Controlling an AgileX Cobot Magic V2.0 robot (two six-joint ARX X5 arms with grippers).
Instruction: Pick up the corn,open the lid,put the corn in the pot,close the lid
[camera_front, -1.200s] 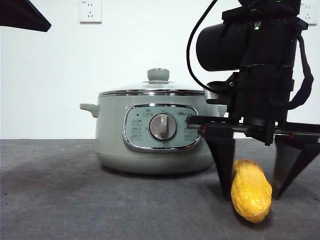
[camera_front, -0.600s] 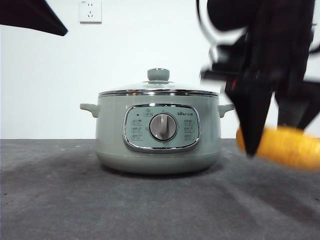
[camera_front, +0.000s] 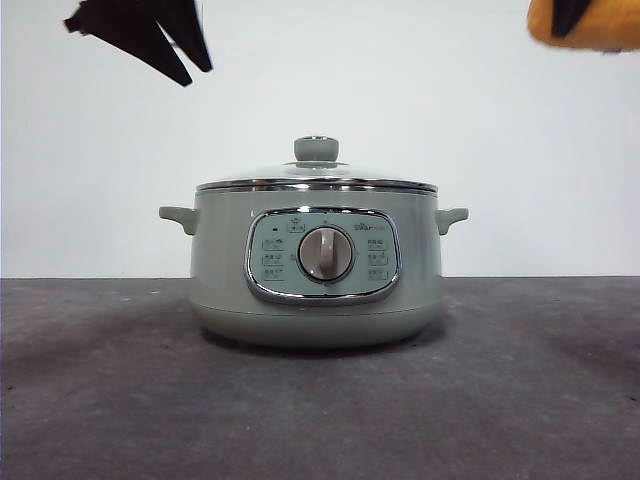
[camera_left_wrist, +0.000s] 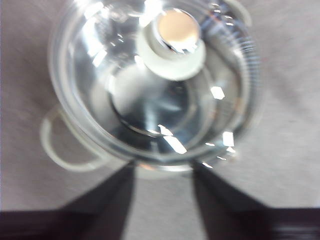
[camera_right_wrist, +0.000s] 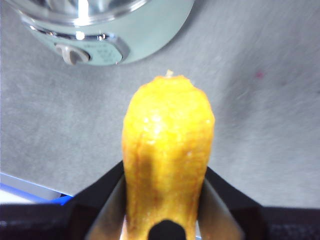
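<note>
The sage-green pot (camera_front: 316, 290) stands mid-table with its glass lid (camera_front: 316, 180) shut on it. My right gripper (camera_right_wrist: 165, 170) is shut on the yellow corn (camera_right_wrist: 167, 135) and holds it high above the table, to the right of the pot (camera_right_wrist: 145, 35). In the front view only the corn's underside (camera_front: 590, 28) shows at the top right corner. My left gripper (camera_left_wrist: 162, 172) hangs open and empty above the pot, looking down on the lid (camera_left_wrist: 150, 100) and its knob (camera_left_wrist: 175, 37). Its black jaws (camera_front: 195, 72) show at the top left, well above the lid.
Dark grey table (camera_front: 100, 400) runs in front of and beside the pot, with a plain white wall behind. The pot's two side handles (camera_front: 178, 217) stick out left and right. A blue-edged table border (camera_right_wrist: 30, 187) shows in the right wrist view.
The right gripper closed on the corn and lifted it off the table to the top right corner. The left gripper came inward from the top left.
</note>
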